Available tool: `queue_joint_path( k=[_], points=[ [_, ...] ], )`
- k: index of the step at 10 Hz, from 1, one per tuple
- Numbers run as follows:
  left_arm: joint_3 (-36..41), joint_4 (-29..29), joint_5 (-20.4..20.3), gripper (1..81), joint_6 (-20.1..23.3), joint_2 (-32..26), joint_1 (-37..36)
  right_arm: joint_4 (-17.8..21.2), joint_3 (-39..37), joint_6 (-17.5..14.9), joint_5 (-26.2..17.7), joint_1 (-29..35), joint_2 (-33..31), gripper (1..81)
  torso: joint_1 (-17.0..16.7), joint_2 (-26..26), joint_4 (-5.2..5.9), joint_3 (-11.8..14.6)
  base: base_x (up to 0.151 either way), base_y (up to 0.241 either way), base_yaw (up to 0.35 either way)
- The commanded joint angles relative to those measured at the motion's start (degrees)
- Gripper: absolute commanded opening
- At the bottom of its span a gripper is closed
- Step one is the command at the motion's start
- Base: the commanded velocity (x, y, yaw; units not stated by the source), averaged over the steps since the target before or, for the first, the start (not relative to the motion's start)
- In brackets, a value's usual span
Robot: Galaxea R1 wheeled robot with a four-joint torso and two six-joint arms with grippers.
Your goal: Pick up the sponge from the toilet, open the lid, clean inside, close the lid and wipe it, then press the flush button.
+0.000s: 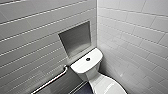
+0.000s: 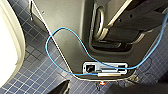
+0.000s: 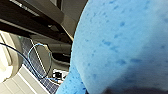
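The white toilet (image 1: pixel 86 63) stands in the corner, and its flat tank top carries a dark flush button (image 1: pixel 88 59). Below the tank, the glossy lid (image 1: pixel 107 86) lies down over the bowl at the lower edge of the head view. The bright blue sponge (image 3: pixel 120 45) looms very close in the right wrist view, and my right gripper is shut on it. In the left wrist view a white curved rim of the toilet (image 2: pixel 7 45) runs beside the floor. My left gripper is open and holds nothing.
Grey tiled walls meet behind the toilet, with a recessed niche (image 1: pixel 75 37) above the tank. A metal grab bar (image 1: pixel 51 81) slants along the left wall. My own grey base with a looping blue cable (image 2: pixel 62 32) stands on the dark blue mosaic floor (image 2: pixel 37 70).
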Motion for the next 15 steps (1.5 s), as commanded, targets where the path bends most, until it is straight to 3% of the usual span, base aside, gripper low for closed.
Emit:
queue_joint_path(
  k=[1, 7, 8, 11, 12, 13, 14, 15],
  points=[
    [-0.25, -0.42, 4.26, 81.1, 0.08, -0.36, 0.22, -1.14, -1.56, -0.31, -5.41, -0.96, 1.40, 1.0, -3.50, 5.43, 0.00, 2.12, 0.000, 0.000, 0.000],
    [-0.07, -0.42, 4.26, 81.1, 0.08, -0.19, 0.22, -1.23, -5.00, -0.31, -5.41, -0.96, 3.61, 1.0, -11.94, 18.36, 0.00, 6.33, 0.000, 0.000, 0.000],
    [-0.07, -0.42, 4.26, 81.1, 0.08, -0.19, 0.22, -1.23, -5.00, -0.31, -5.41, -0.87, 3.61, 1.0, -9.73, 14.89, 0.00, 9.59, 0.000, 0.000, 0.000],
    [-0.07, -0.42, 4.26, 81.1, 0.08, -0.19, 0.22, -1.14, -5.26, -0.22, -5.41, -0.78, 3.70, 1.0, -11.30, 17.57, 0.00, 13.56, 0.000, 0.000, 0.000],
    [-0.07, -0.42, 4.26, 81.1, 0.08, -0.19, 0.22, -1.23, -5.17, -0.22, -5.41, -0.78, 3.70, 1.0, -11.41, 17.77, 0.00, 13.79, 0.000, 0.000, 0.000],
    [-0.07, -0.42, 4.26, 81.1, 0.08, -0.19, 0.22, -1.14, -5.26, -0.22, -5.41, -0.78, 3.70, 1.0, -11.50, 17.79, 0.00, 11.63, 0.000, 0.000, 0.000],
    [-0.07, -0.42, 4.26, 81.1, 0.08, -0.19, 0.22, -1.14, -5.26, -0.22, -5.41, -0.78, 3.78, 1.0, -15.30, 23.52, 0.00, 12.74, 0.000, 0.000, 0.000],
    [-0.07, -0.42, 4.17, 81.1, 0.08, -0.19, 0.22, -1.14, -5.26, -0.22, -5.41, -0.70, 3.78, 1.0, -15.50, 23.78, 0.00, 13.16, 0.000, 0.000, 0.000]
  ],
)
